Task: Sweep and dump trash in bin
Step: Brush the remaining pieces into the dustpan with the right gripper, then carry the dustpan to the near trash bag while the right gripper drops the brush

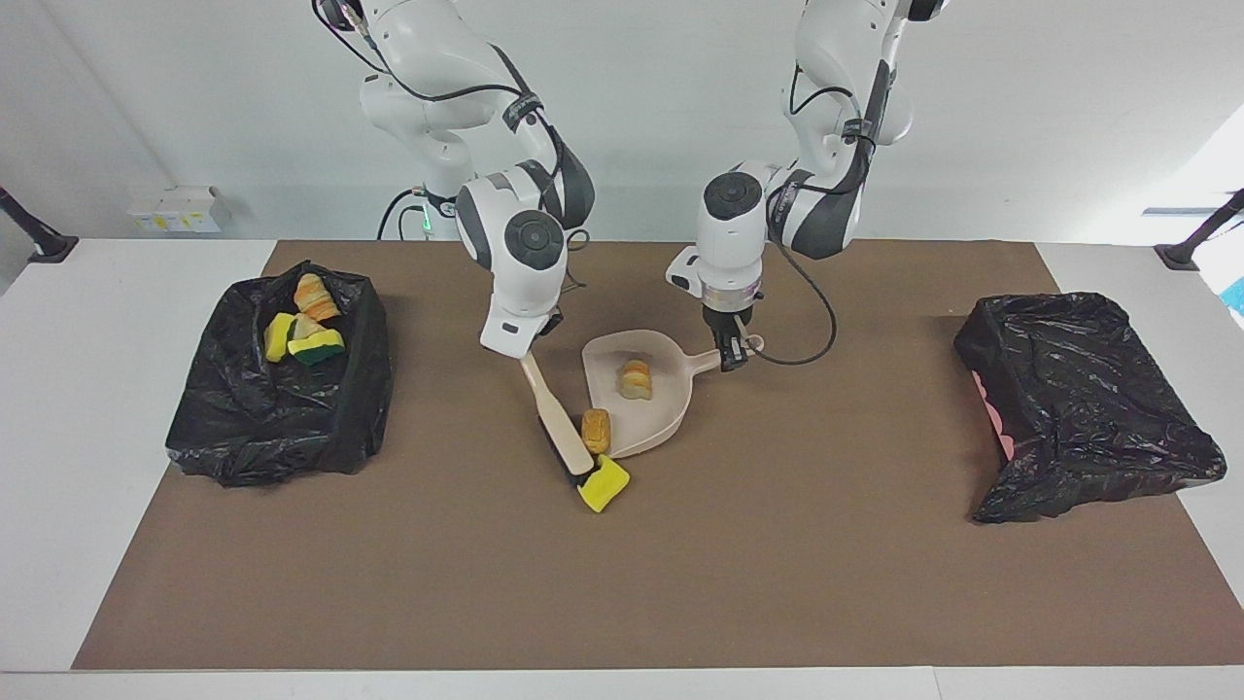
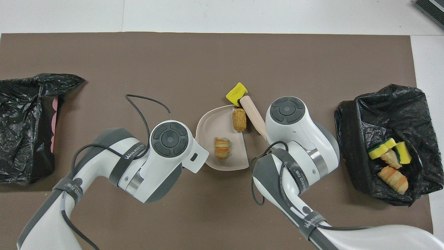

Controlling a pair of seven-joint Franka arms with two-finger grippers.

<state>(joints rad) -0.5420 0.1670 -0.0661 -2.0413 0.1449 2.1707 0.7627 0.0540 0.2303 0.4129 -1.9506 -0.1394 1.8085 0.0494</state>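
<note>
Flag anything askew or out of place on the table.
The yellow sponge piece lies on the mat just outside the dustpan mouth, at the brush tip. The black bin at the left arm's end lies tipped over.

bread lump (image 1: 636, 379) in dustpan (image 1: 671, 408), another (image 1: 595, 430) at its lip, sponge (image 1: 604, 483) beside, rest (image 1: 303, 331) in bin (image 1: 243, 428)

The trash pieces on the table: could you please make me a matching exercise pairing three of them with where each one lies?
Things:
1. croissant-like lump
2. orange-tan lump
3. yellow sponge chunk

Places:
A. on the mat at the brush's tip
B. in the middle of the dustpan
C. at the dustpan's open lip, against the brush

Pairs: 1-B, 2-C, 3-A
</note>
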